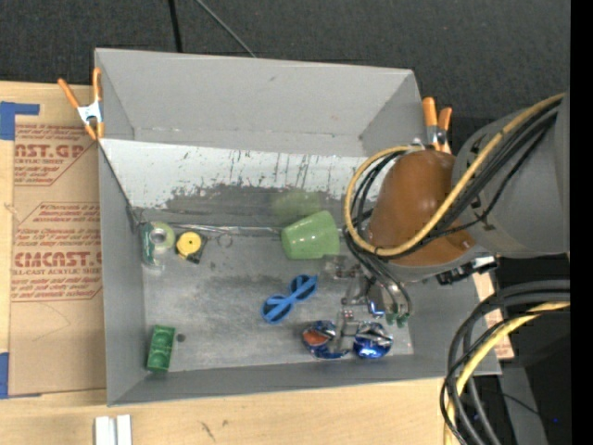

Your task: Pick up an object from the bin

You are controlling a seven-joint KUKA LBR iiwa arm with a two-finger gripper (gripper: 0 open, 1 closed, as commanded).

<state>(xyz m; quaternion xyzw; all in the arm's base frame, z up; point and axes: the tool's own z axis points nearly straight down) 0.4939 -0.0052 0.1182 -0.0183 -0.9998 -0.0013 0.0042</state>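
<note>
The gripper [356, 325] hangs low in the near right corner of the grey metal bin [232, 91], just over a shiny blue-and-red crumpled thing [322, 339]. A blue figure-eight plastic loop [289, 299] lies just left, and a pale green plastic cup [310, 235] farther back. This looks like the descent onto a pick. Whether the claw is wide or narrow I cannot tell. The next move calls for closing squarely on the crumpled thing, then lifting straight up.
</note>
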